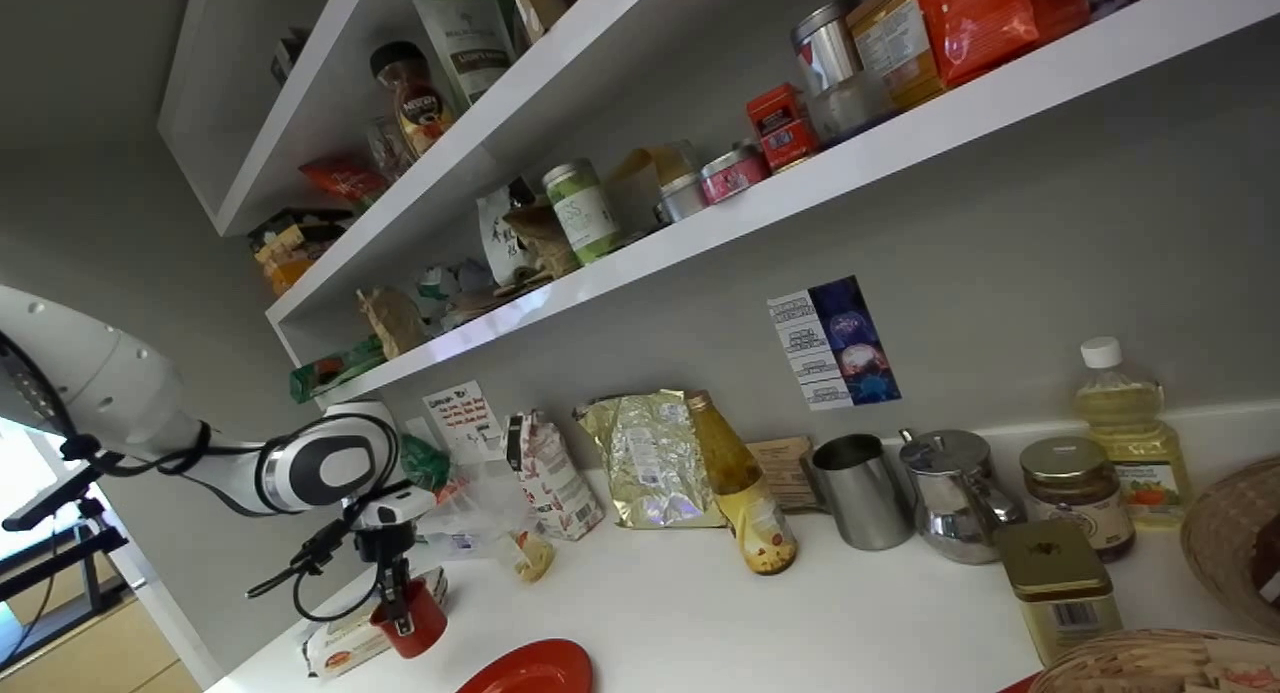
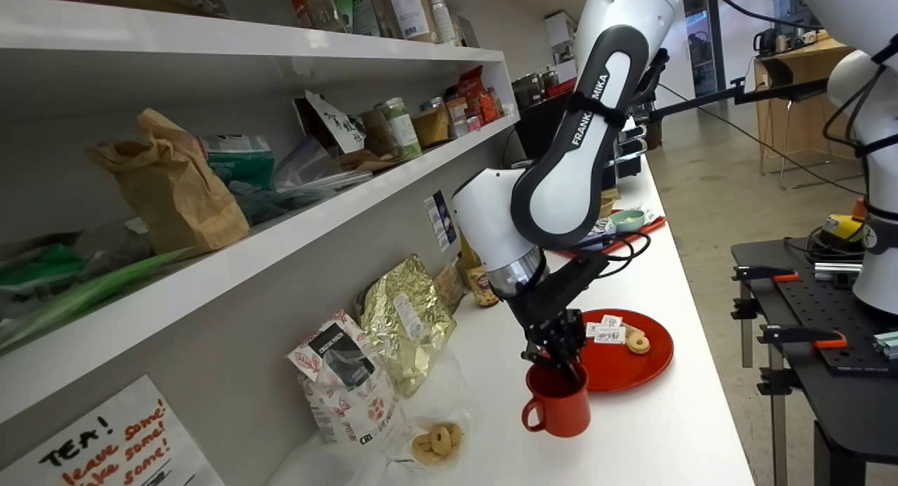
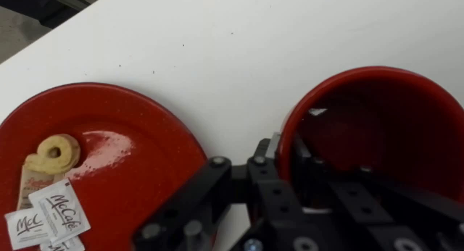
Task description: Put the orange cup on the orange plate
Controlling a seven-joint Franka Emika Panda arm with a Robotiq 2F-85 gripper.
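Observation:
The orange cup [image 2: 561,410], a small red-orange mug with a handle, is upright in an exterior view. It also shows in an exterior view [image 1: 428,625] and, opening upward, on the right of the wrist view [image 3: 377,72]. My gripper [image 3: 286,146] is shut on the cup's wall, one finger inside and one outside. It points down in both exterior views [image 1: 400,613] [image 2: 567,374]. I cannot tell whether the cup touches the table. The orange plate [image 2: 610,374] lies beside the cup, at the left in the wrist view [image 3: 145,153], and is cut off in an exterior view [image 1: 535,668].
The plate holds ring-shaped biscuits [image 3: 58,153] and white packets [image 3: 59,211]. A flat pack [image 1: 345,645] lies behind the cup. A clear bag of rings [image 2: 438,444], a gold bag [image 1: 650,463], a bottle [image 1: 745,503] and a metal pitcher [image 1: 862,493] line the wall. A shelf [image 1: 650,258] overhangs.

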